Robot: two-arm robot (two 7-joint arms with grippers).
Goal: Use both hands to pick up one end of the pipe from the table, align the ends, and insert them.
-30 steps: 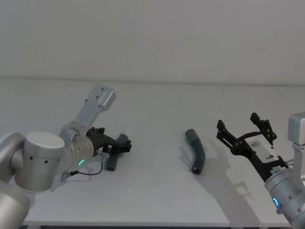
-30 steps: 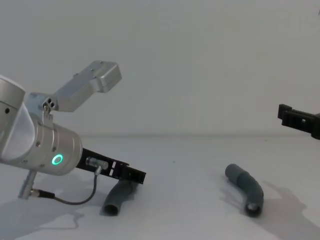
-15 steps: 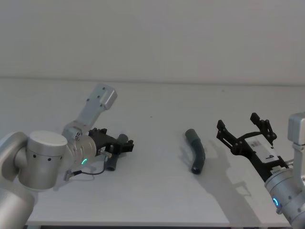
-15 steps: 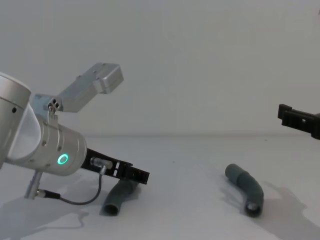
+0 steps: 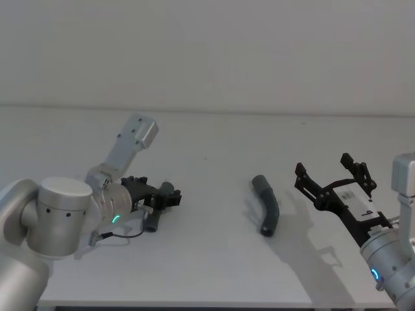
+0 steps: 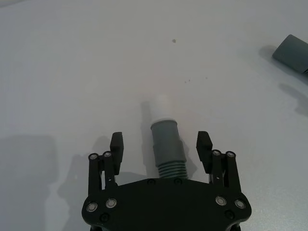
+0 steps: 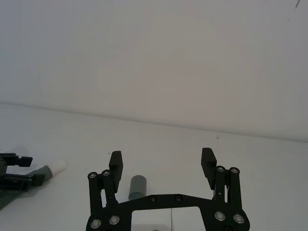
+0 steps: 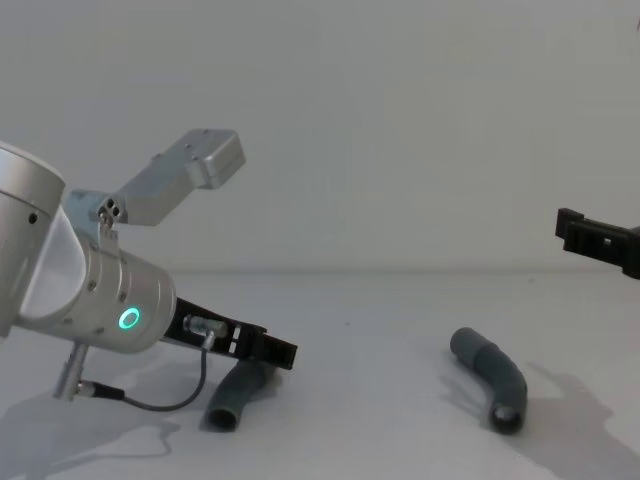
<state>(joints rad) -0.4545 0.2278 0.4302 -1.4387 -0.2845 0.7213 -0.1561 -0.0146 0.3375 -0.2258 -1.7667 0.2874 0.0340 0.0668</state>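
Over left hose piece [image 8: 235, 395] | left end effector [image 6: 160, 141] spread, straddling | right end effector [image 7: 161, 157] spread, raised

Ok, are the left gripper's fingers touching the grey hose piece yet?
Apart. In the left wrist view the left gripper stands open, with bare table showing between its fingers and the hose piece.

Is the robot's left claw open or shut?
Open. The left gripper has its fingers apart, one each side of the hose piece, not touching it.
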